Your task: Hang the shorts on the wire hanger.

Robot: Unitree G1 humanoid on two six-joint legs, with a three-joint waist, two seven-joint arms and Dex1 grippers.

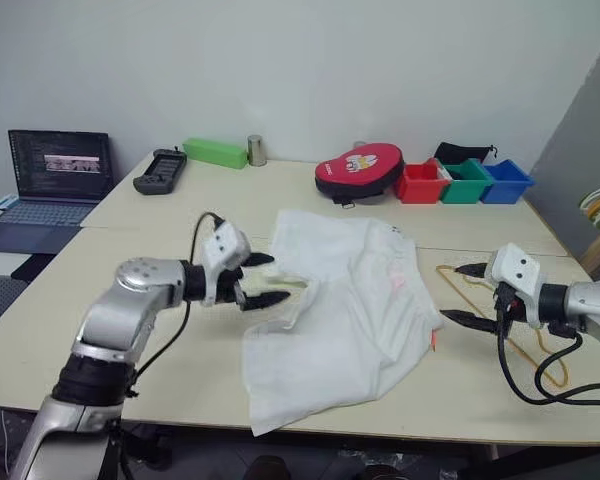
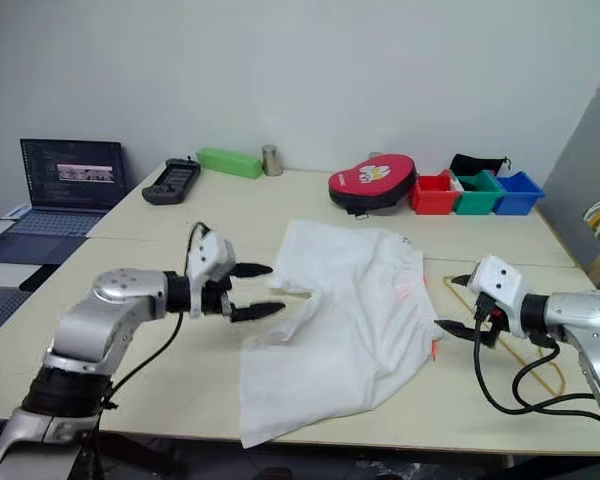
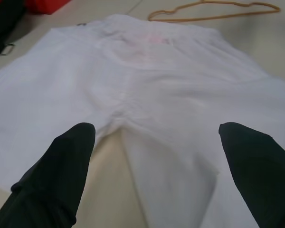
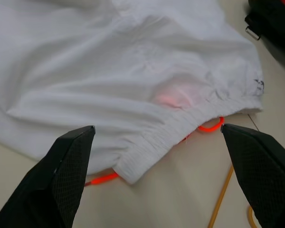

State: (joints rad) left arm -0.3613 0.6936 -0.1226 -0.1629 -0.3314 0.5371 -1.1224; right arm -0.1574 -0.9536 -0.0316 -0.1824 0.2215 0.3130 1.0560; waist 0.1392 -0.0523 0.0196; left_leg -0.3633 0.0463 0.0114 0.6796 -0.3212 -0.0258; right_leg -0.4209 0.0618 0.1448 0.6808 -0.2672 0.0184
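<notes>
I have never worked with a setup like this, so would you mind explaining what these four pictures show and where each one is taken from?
This is a humanoid robot with two arms, each ending in a gripper of two black fingers. Two pictures come from cameras in its head, looking down over a pale table. The other two come from cameras on its wrists, looking out between each gripper's own fingers. The left gripper and the right gripper are both open and hold nothing. Between them white shorts lie spread on the table, with an orange cord at the waistband. A thin yellow wire hanger lies flat beside the shorts, near the right gripper. At the back stand a laptop, a red case and small coloured bins.
</notes>
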